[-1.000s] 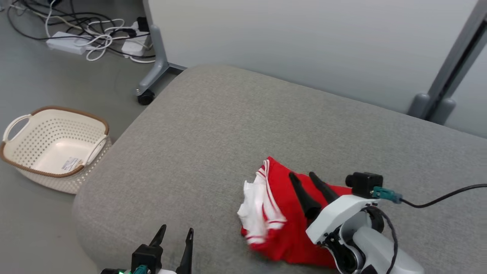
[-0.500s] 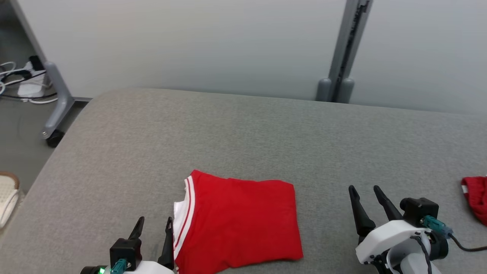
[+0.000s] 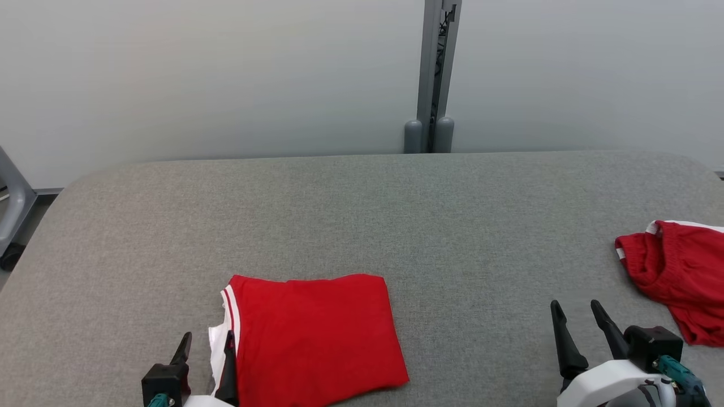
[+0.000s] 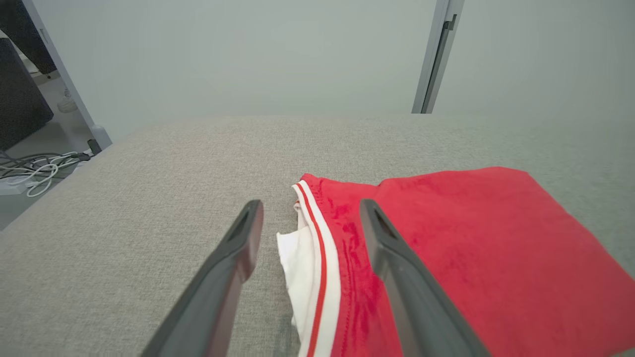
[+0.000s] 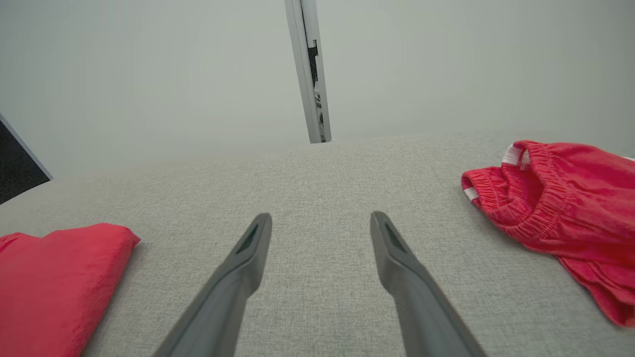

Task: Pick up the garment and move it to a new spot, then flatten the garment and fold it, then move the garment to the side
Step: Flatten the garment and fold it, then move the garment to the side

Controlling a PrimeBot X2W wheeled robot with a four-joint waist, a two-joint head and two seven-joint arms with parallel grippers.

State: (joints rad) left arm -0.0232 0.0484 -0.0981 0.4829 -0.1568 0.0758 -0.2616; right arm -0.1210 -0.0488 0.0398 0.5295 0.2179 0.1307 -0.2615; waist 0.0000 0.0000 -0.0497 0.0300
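A red garment (image 3: 314, 333) with white trim lies folded flat on the grey padded surface (image 3: 362, 215), near the front left. My left gripper (image 3: 208, 342) stands open at its white-trimmed left edge. In the left wrist view that gripper (image 4: 310, 206) straddles the striped hem of the folded garment (image 4: 471, 233), and I cannot tell whether it touches. My right gripper (image 3: 575, 308) is open over bare surface at the front right, holding nothing. A second red garment (image 3: 676, 271) lies crumpled at the far right. The right wrist view has my right gripper (image 5: 321, 217) between the folded garment (image 5: 54, 277) and the crumpled one (image 5: 560, 198).
A pale partition wall with a grey post (image 3: 432, 73) runs behind the surface. A grey frame leg on a castor (image 3: 14, 209) stands off the left edge. Bare surface lies between the two garments and towards the back.
The head camera has swung right: the basket and cables have left the view and the crumpled garment has come in. My right gripper, over the red garment a second ago, now stands apart from it.
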